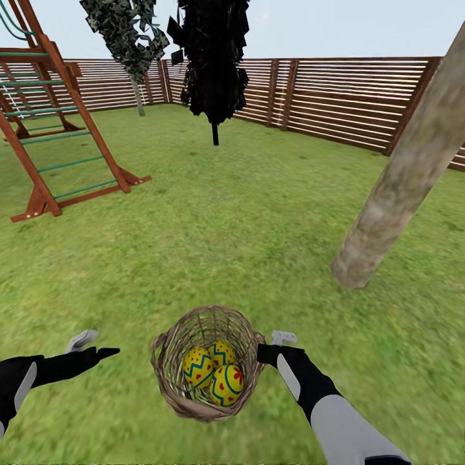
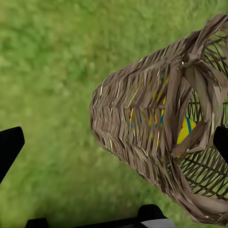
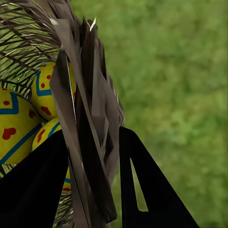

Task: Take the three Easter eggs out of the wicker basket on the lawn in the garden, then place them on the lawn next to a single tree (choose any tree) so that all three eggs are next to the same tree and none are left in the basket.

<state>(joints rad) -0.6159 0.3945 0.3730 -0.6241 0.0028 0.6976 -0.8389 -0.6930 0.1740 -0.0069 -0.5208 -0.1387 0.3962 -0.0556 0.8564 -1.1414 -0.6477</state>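
Observation:
The wicker basket (image 1: 169, 361) hangs low in the head view above the lawn (image 1: 245, 219), slightly tilted. Inside lie the three Easter eggs (image 1: 199, 367), (image 1: 223, 352), (image 1: 226, 383), yellow with blue zigzags and red marks. My right gripper (image 1: 272, 345) is at the basket's right rim. In the right wrist view the right gripper (image 3: 92, 135) straddles the rim strip (image 3: 90, 95), one finger inside by the eggs (image 3: 47, 85), the other outside, shut on the rim. My left gripper (image 1: 97, 347) hangs open left of the basket, apart from it. In the left wrist view the basket wall (image 2: 142, 118) lies between its spread fingers.
A pale, leaning tree trunk (image 1: 400, 174) rises close by at the right. A red-brown play tower (image 1: 51, 129) stands at the far left. Two dark-leaved trees (image 1: 213, 58), (image 1: 126, 32) stand before the slatted fence (image 1: 349, 97). Grass stretches between them.

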